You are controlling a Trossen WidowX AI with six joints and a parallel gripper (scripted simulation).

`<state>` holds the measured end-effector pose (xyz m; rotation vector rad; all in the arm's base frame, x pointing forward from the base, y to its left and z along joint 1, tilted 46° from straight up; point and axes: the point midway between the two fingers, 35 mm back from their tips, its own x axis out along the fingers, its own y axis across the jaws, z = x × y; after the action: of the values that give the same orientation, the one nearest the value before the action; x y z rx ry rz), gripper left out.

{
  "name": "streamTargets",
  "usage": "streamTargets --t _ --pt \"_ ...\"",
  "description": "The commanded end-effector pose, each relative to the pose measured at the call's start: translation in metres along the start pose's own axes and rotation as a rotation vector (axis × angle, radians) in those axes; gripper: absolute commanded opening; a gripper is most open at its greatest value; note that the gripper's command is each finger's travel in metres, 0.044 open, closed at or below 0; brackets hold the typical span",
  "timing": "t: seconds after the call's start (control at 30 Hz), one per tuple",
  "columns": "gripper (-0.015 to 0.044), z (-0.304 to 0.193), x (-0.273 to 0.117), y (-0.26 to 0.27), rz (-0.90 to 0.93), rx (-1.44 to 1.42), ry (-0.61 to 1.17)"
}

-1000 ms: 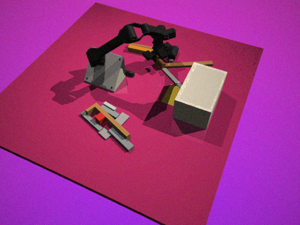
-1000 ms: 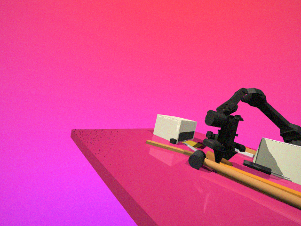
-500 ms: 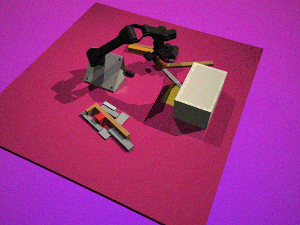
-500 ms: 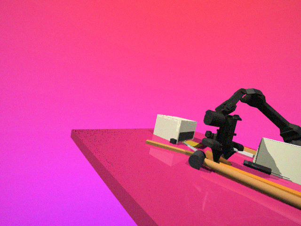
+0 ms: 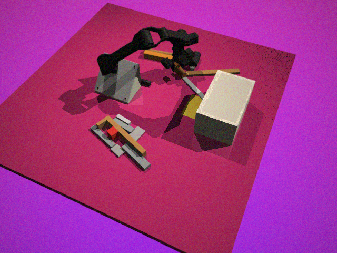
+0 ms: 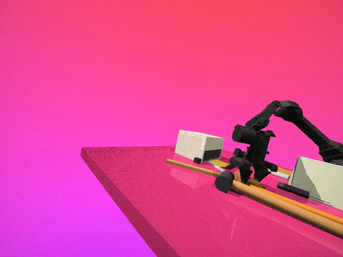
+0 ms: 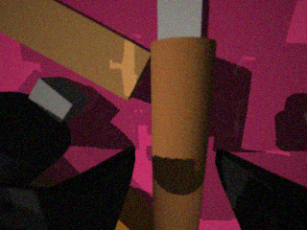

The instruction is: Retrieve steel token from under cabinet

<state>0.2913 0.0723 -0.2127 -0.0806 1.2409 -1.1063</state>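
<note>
My gripper (image 5: 176, 64) (image 6: 250, 181) (image 7: 175, 154) is open, its fingers low on both sides of the round wooden handle (image 5: 180, 70) (image 6: 254, 183) (image 7: 182, 96), with a gap at each side in the wrist view. The handle's flat grey blade (image 5: 193, 87) (image 6: 217, 166) (image 7: 179, 19) points at the white cabinet (image 5: 226, 98) (image 6: 191, 145). Its far end is hidden behind the cabinet's edge in the top view, so I cannot tell whether it is underneath. The yellow marked area (image 5: 191, 107) (image 6: 220, 163) lies at the cabinet's front, partly hidden. I cannot make out the token.
A wooden bar (image 5: 215, 71) (image 6: 191, 167) (image 7: 82, 43) lies beside the handle. A thick dowel (image 6: 285, 204) with a black end and an orange bar (image 5: 156, 55) lie nearby. A black-handled tool (image 5: 145, 82) (image 6: 292, 189) lies by the arm's base. Grey pieces surround a red cube (image 5: 112, 133).
</note>
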Motion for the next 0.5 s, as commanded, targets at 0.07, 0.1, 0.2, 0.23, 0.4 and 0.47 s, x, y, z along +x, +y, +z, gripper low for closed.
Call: streamTargets --t 0.07,0.1,0.2,0.23,0.4,0.47 --pt "0.0270 -0.0030 0.0027 -0.0007 0.002 -0.004 0.005" --pt "0.0270 -0.0035 0.0032 -0.0008 0.002 -0.004 0.005" --pt "0.0217 -0.0006 0.0008 0.0005 0.005 0.003 0.000" --pt "0.0191 -0.0006 0.0008 0.0005 0.005 0.003 0.000" --pt "0.0138 -0.0006 0.0008 0.0005 0.005 0.003 0.000" --pt "0.0125 -0.0006 0.0008 0.0005 0.005 0.003 0.000"
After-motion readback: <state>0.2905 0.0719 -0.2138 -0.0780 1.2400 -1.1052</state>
